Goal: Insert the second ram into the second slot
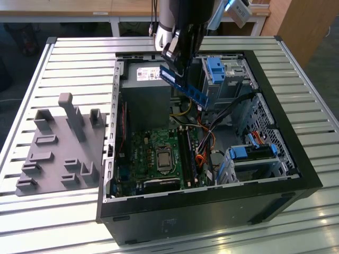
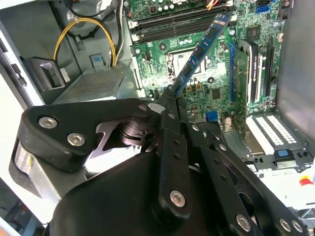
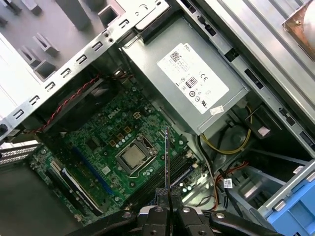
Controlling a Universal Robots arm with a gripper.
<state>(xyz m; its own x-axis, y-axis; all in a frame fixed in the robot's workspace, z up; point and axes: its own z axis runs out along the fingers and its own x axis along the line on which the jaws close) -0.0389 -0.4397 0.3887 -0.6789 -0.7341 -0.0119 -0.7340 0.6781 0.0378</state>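
The second ram [image 1: 184,85] is a thin blue circuit-board stick that hangs tilted in the air above the open computer case [image 1: 275,100], over the power supply's edge. My gripper [image 1: 175,62] is shut on its middle. In the second wrist view the stick [image 2: 199,51] juts out from my closed fingertips [image 2: 167,115] over the motherboard. In the first wrist view I see it edge-on [image 3: 167,157] above my gripper [image 3: 167,196]. The dark memory slots [image 1: 186,153] lie beside the processor socket [image 1: 163,159], well below the stick; they also show in both wrist views [image 2: 177,27] [image 3: 186,166].
A grey power supply [image 1: 145,92] fills the case's far corner. Blue drive-bay tabs [image 1: 214,69] [image 1: 254,153] and loose cables [image 1: 212,114] sit toward the exterior view's right. A grey fixture plate [image 1: 58,148] with upright posts lies on the slatted table at the exterior view's left.
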